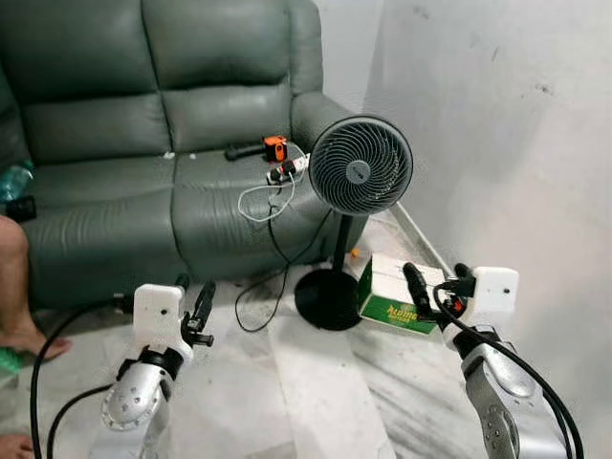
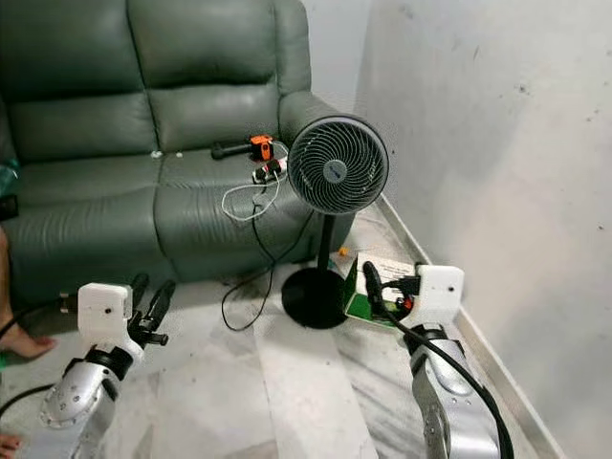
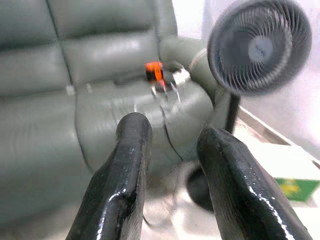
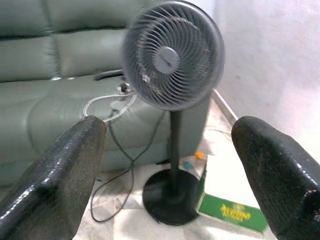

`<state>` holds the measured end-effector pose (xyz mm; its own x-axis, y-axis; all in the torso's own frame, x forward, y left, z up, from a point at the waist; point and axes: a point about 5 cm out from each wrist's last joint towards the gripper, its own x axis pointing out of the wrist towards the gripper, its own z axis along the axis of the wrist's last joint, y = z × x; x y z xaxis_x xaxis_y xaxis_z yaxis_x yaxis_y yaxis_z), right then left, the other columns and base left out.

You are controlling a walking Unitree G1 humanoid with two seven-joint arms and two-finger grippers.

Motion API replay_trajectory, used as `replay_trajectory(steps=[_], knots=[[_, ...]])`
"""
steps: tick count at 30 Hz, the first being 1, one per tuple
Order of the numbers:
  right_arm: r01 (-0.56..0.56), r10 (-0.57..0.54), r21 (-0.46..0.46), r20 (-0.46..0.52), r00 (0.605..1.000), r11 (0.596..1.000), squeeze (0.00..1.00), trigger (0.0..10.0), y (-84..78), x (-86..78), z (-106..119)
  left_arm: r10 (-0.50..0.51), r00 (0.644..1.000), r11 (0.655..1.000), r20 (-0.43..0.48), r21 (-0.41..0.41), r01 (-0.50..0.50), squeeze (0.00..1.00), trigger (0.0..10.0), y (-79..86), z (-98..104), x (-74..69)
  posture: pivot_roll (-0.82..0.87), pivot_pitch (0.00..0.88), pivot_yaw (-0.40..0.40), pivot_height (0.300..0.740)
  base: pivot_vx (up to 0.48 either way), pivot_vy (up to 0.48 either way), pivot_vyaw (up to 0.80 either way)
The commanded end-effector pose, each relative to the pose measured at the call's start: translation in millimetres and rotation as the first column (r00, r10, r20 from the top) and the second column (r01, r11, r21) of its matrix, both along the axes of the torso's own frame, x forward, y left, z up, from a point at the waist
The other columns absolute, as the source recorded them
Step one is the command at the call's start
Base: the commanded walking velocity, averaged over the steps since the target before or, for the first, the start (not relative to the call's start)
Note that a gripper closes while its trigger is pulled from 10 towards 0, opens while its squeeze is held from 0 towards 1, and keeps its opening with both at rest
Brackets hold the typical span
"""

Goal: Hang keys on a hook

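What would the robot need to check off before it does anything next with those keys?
1. Keys located: cannot tell; none recognisable among the small items on the sofa.
2. Hook located: not ok; nothing like one on the wall.
3. Left gripper free: ok, open and empty.
4. Right gripper free: ok, open and empty.
5. Path ahead: not ok; standing fan, its black cord and a green and white box sit on the floor.

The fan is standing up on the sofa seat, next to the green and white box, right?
Not quite. The fan stands on the floor in front of the sofa, not on its seat; the left eye view shows its round base there. The green and white box is indeed beside it.
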<state>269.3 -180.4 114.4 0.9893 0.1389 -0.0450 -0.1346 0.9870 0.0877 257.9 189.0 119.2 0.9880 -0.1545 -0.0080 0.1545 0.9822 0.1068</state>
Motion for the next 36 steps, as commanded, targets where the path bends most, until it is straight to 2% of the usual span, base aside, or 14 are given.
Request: replay_trajectory(steps=[1,2,3,8,10,16,19,20,25,29,30,31,33,36], knots=[[-0.044,0.045,-0.01,0.054,0.998,0.999,0.0,10.0,2.3,6.4,19,-0.012,0.996,1.0,0.088,0.01,0.011,0.0,10.0,5.0,30,15.2,0.08,0.049,-0.046,0.74,0.0,0.0,0.0],[-0.077,0.077,0.003,0.097,0.992,0.997,0.0,10.0,2.7,18.4,38,-0.043,0.989,0.999,0.14,0.024,0.04,0.0,10.0,12.8,60,38.9,0.08,0.041,-0.05,0.74,0.0,0.0,0.0],[-0.089,0.087,0.009,0.111,0.99,0.996,0.0,10.0,2.8,22.2,45,-0.055,0.986,0.998,0.156,0.026,0.052,0.0,10.0,15.0,70,45.9,0.08,0.041,-0.05,0.74,0.0,0.0,0.0],[-0.127,0.126,-0.006,0.137,0.982,0.992,0.0,10.0,3.4,27.3,55,-0.083,0.979,0.995,0.185,0.062,0.073,0.0,10.0,16.2,86,56.0,0.09,0.038,-0.052,0.74,0.0,0.0,0.0],[-0.233,0.246,-0.085,0.197,0.949,0.969,0.0,10.0,4.4,46.4,88,-0.155,0.952,0.98,0.263,0.161,0.115,0.0,10.0,18.9,125,81.0,0.09,0.039,-0.052,0.74,0.0,0.0,0.0],[-0.314,0.347,-0.164,0.244,0.906,0.935,0.0,10.0,13.9,72.2,122,-0.261,0.924,0.939,0.28,0.295,0.176,0.0,10.0,15.6,158,111.0,0.08,0.042,-0.075,0.74,0.0,0.0,0.0],[-0.385,0.425,-0.196,0.244,0.872,0.902,0.0,10.0,28.8,85.6,137,-0.33,0.917,0.891,0.224,0.394,0.225,0.0,10.0,8.3,175,130.7,0.09,0.037,-0.099,0.74,0.0,0.0,0.0],[-0.425,0.467,-0.207,0.239,0.851,0.881,0.0,10.0,40.2,90.1,142,-0.426,0.891,0.798,0.158,0.53,0.287,0.0,10.0,-1.8,175,134.6,0.08,0.035,-0.108,0.74,0.0,0.0,0.0],[-0.537,0.582,-0.23,0.241,0.776,0.811,0.0,10.0,77.1,93.7,149,-0.5,0.865,0.639,-0.042,0.656,0.401,0.0,10.0,-19.7,151,142.9,0.08,0.03,-0.126,0.74,0.0,0.0,0.0],[-0.61,0.658,-0.248,0.252,0.709,0.752,0.0,10.0,107.0,97.5,154,-0.379,0.924,0.794,0.056,0.532,0.294,0.0,10.0,-32.1,141,155.4,0.04,0.028,-0.113,0.74,0.0,0.0,0.0],[-0.624,0.675,-0.259,0.266,0.688,0.737,0.0,10.0,115.9,96.8,156,-0.315,0.942,0.89,0.12,0.382,0.249,0.0,10.0,-34.4,136,157.2,0.02,0.029,-0.106,0.74,0.0,0.0,0.0],[-0.624,0.675,-0.259,0.266,0.688,0.737,0.0,10.0,115.9,96.8,156,-0.315,0.942,0.89,0.12,0.382,0.249,0.0,10.0,-34.4,136,157.2,0.02,0.029,-0.106,0.74,0.0,0.0,0.0],[-0.616,0.672,-0.269,0.29,0.682,0.741,0.0,10.0,118.6,95.4,158,-0.257,0.952,0.958,0.164,0.175,0.229,0.0,10.0,-36.2,124,155.9,-0.02,0.034,-0.088,0.74,0.0,0.0,0.0],[-0.573,0.638,-0.284,0.287,0.715,0.769,0.0,10.0,111.8,93.4,143,-0.231,0.955,0.97,0.187,-0.035,0.241,0.0,10.0,-37.9,95,147.4,-0.02,0.039,-0.071,0.74,0.0,0.0,0.0]])
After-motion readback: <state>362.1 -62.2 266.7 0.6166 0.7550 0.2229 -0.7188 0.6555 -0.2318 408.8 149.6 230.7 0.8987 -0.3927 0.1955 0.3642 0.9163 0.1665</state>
